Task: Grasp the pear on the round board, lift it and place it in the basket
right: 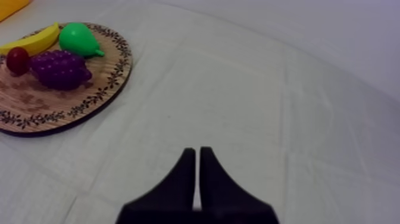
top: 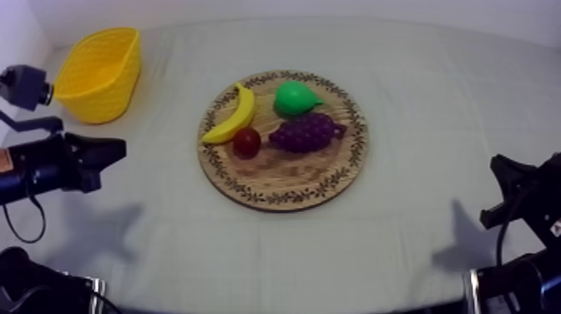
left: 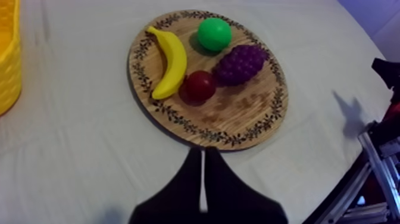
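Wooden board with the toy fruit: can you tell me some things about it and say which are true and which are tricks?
1. The pear lies on the wooden board. True.
2. The banana is inside the yellow basket. False: the banana lies on the board, apart from the basket.
3. The small red fruit sits between the banana and the bunch of grapes. True.
4. The left end effector grips the pear. False: the left end effector is shut on nothing, short of the board.
5. The right end effector hangs over the board. False: the right end effector is over bare cloth beside the board.
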Controlling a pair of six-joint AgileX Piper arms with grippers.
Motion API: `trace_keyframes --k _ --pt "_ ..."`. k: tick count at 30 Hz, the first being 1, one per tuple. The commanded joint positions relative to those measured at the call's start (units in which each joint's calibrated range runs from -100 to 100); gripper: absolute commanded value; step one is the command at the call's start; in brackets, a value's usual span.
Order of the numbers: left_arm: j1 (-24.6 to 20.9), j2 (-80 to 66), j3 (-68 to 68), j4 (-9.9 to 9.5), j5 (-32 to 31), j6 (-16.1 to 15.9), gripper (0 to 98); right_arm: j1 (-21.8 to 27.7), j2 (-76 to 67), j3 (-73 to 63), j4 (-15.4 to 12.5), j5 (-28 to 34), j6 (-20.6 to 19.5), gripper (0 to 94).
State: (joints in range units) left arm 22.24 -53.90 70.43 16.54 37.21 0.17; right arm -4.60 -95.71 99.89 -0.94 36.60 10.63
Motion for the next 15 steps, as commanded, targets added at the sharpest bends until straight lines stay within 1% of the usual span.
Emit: trace_keyframes --k 1,5,8,12,15 --pt "0.41 7.95 -5.70 -0.09 0.15 -0.03 0.1 0.00 -0.04 0.00 -0.01 0.01 0.04 0.4" --pt "1.52 16.11 -13.01 -0.17 1.23 -0.04 0.0 0.00 -0.04 0.00 -0.01 0.01 0.04 0.4" --pt "2.04 22.25 -18.74 -0.51 3.47 0.46 0.0 0.00 -0.04 0.00 -0.01 0.01 0.04 0.4" --pt "2.92 30.98 -27.40 -2.32 7.69 2.59 0.0 0.00 -0.04 0.00 -0.01 0.01 0.04 0.4" --pt "3.37 37.89 -34.41 -3.96 11.22 4.79 0.0 0.00 -0.04 0.00 -0.01 0.01 0.04 0.4"
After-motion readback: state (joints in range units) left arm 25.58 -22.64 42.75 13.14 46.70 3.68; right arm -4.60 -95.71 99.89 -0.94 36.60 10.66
